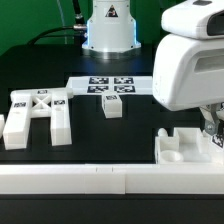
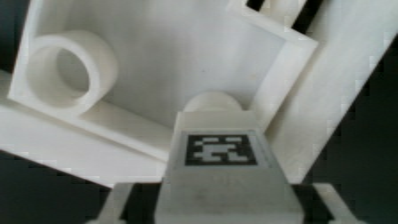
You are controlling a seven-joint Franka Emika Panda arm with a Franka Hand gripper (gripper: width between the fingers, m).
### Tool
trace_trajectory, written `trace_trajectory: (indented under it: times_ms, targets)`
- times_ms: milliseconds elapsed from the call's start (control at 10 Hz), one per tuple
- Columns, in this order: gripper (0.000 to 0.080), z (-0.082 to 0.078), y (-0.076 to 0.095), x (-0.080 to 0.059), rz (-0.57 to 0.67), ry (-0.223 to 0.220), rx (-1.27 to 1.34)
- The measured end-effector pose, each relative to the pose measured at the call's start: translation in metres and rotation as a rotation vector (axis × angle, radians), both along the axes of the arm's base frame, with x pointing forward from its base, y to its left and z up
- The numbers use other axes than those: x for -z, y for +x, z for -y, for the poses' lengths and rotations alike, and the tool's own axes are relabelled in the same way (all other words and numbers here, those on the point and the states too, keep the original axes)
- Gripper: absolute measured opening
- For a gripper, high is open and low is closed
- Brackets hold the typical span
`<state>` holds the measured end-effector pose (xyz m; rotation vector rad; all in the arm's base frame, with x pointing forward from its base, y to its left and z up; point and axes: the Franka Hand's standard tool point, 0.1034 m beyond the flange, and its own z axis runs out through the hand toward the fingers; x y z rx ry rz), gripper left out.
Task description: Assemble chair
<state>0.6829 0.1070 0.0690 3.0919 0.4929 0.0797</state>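
Note:
My gripper (image 2: 221, 205) is shut on a chunky white chair leg (image 2: 221, 140) with a black-and-white tag and a rounded tip. One finger (image 2: 135, 203) shows on each side of it. The leg's tip points at the white seat block (image 2: 169, 60), close beside its round hole (image 2: 71, 70); I cannot tell if they touch. In the exterior view the gripper (image 1: 212, 126) hangs over the seat block (image 1: 185, 150) at the right. The H-shaped piece (image 1: 40, 112) lies at the left. A small tagged part (image 1: 113, 108) lies in the middle.
The marker board (image 1: 110, 85) lies at the back centre, in front of the robot base (image 1: 108, 30). A long white rail (image 1: 100, 181) runs along the front. Another small white part (image 1: 3, 122) sits at the far left edge.

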Motion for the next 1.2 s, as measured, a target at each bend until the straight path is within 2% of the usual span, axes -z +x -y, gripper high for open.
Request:
trace_trajectory:
  times_ms: [500, 700, 900, 1100, 1200]
  targets:
    - [0.0288, 0.002, -0.001, 0.0, -0.007, 0.034, 0.605]
    - [0.0289, 0.01, -0.002, 0.0, -0.012, 0.029, 0.79]
    - [0.0291, 0.025, -0.003, 0.0, -0.011, 0.009, 0.991]
    - [0.0291, 0.031, -0.004, 0.0, -0.007, -0.003, 1.046]
    - [0.0386, 0.031, -0.004, 0.001, -0.007, -0.002, 1.045]
